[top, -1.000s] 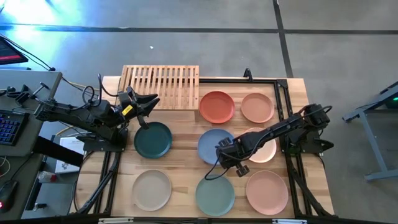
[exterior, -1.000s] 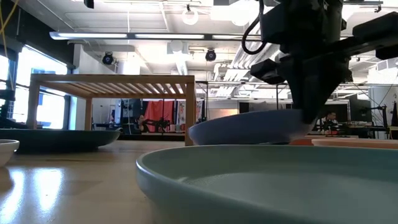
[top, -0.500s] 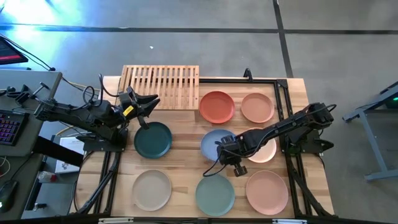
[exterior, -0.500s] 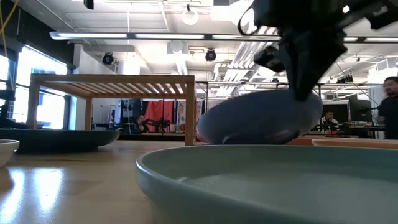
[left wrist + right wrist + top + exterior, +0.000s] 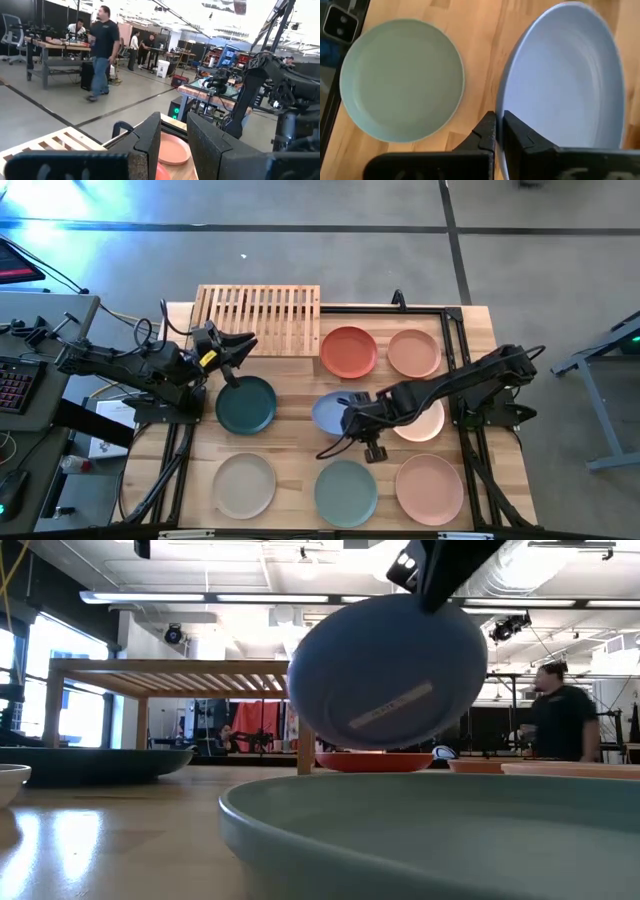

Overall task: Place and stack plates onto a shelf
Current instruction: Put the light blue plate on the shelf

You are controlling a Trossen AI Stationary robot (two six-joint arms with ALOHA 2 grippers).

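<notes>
The left pincer (image 5: 243, 343) waits near the counter's (image 5: 290, 470) left edge, high up behind the dark teal plate (image 5: 246, 404). Its fingers stand a little apart and hold nothing. The shelf (image 5: 260, 319) sits at the back left corner and is still bare.

In the middle, the blue plate (image 5: 333, 412) has changed. A moment ago it lay flat on the counter. Now the right pincer (image 5: 352, 420) pinches its rim tight and has lifted it, tipped up on edge, behind the green plate (image 5: 346, 492). I think the next job is to carry it left and back to the shelf. The other plates have not moved.
</notes>
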